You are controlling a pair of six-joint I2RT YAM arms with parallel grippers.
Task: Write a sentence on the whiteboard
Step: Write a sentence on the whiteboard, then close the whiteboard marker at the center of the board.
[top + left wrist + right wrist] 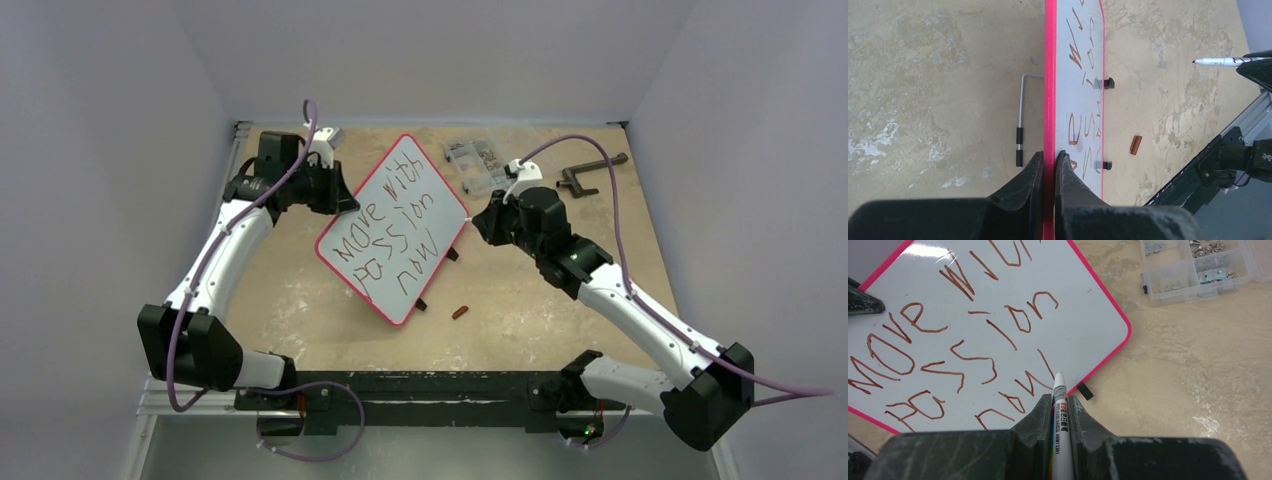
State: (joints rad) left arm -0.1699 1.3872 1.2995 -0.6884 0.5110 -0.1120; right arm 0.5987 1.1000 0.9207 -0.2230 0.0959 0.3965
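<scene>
The whiteboard [392,225] with its red rim sits mid-table, turned diagonally. The sentence [388,238] reads "Move with passion now" in reddish-brown slanted rows. My left gripper [338,197] is shut on the board's left rim; in the left wrist view the jaws [1049,157] pinch the red edge of the whiteboard [1083,75]. My right gripper [482,222] is shut on a white marker [1061,412]. Its tip hangs over the board's lower right edge beside "now" [1018,390]. The left wrist view shows the marker [1220,61] apart from the board's face.
A brown marker cap [460,312] lies on the table in front of the board. A clear parts box [475,162] and a dark metal tool [590,172] sit at the back right. A wire stand [1020,110] shows behind the board. Black feet [1085,390] stick out from its edge.
</scene>
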